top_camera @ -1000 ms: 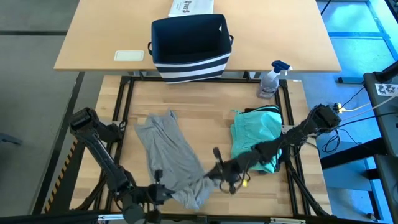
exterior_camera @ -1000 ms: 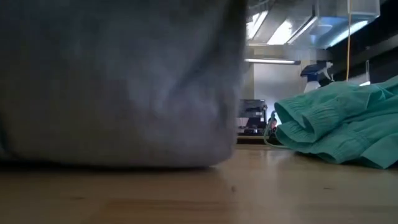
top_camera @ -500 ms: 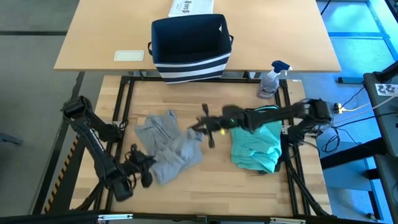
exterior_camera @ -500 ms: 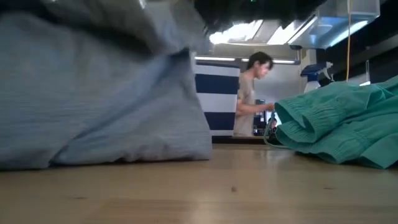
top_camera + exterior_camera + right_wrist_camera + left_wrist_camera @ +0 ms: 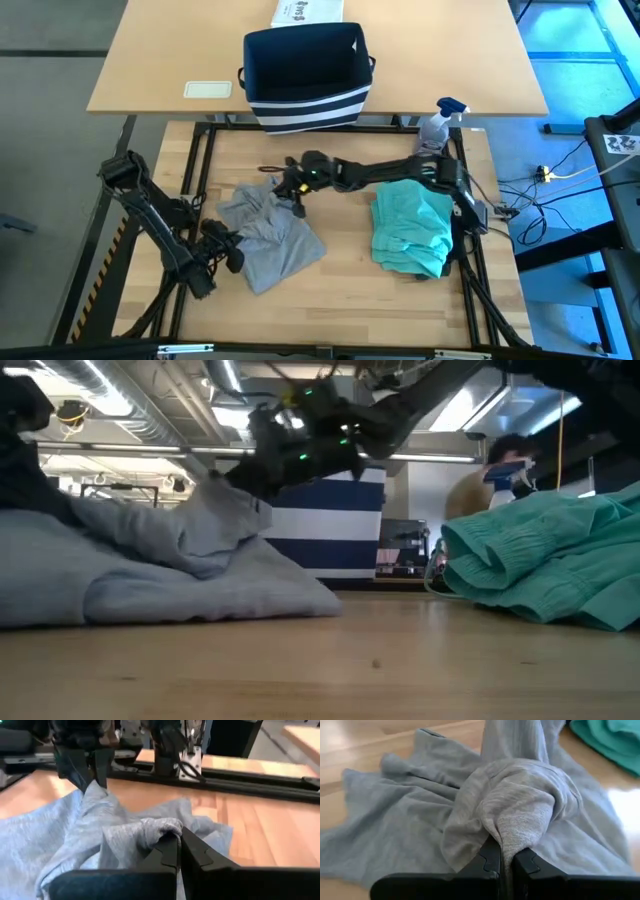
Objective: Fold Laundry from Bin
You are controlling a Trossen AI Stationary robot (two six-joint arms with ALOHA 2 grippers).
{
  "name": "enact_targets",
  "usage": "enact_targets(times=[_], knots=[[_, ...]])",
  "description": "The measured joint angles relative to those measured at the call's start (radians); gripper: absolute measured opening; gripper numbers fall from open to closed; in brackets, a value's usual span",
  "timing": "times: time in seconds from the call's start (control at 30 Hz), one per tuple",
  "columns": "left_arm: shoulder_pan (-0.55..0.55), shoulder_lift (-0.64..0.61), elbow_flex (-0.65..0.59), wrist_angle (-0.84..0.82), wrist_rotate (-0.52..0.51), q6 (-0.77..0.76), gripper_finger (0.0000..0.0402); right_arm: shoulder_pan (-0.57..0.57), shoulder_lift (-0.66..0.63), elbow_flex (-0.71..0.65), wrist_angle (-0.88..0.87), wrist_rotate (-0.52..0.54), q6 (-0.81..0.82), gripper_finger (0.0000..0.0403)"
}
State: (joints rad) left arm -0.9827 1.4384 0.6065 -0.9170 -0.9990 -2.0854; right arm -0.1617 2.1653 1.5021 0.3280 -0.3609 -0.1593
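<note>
Both tools pinch the grey T-shirt (image 5: 268, 232) on the bench (image 5: 340, 285): left tool (image 5: 232, 252) at its near edge, right tool (image 5: 283, 187) at its far edge.

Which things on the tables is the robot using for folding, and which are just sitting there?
For the job:
grey T-shirt, pinched by left gripper and right gripper
teal piece
bin

Just sitting:
spray bottle
white box
pale pad

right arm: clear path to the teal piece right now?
Probably not yet. The right claw is shut on the grey T-shirt, reaching away from the teal piece. Nothing lies on the teal piece, so once released the way looks open.
</note>
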Motion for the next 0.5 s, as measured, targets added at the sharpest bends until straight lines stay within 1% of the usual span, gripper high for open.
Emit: enact_targets(times=[0.1,0.23,0.27,0.37,0.5], knots=[[0.019,0.0,-0.01,-0.046,0.024,-0.002,0.0,-0.012,0.059,0.096,-0.06,-0.008,-0.001,0.0],[0.069,0.0,-0.012,-0.215,0.202,-0.002,0.0001,-0.035,0.114,0.168,-0.123,0.002,-0.002,0.0],[0.085,0.002,-0.012,-0.233,0.222,0.008,0.0003,-0.042,0.127,0.175,-0.131,0.013,-0.002,0.0001],[0.122,0.005,-0.018,-0.225,0.216,0.07,0.0011,-0.064,0.159,0.175,-0.157,0.058,-0.002,0.0011],[0.173,0.023,-0.031,-0.207,0.198,0.103,0.0014,-0.087,0.182,0.175,-0.185,0.067,-0.001,0.0026]])
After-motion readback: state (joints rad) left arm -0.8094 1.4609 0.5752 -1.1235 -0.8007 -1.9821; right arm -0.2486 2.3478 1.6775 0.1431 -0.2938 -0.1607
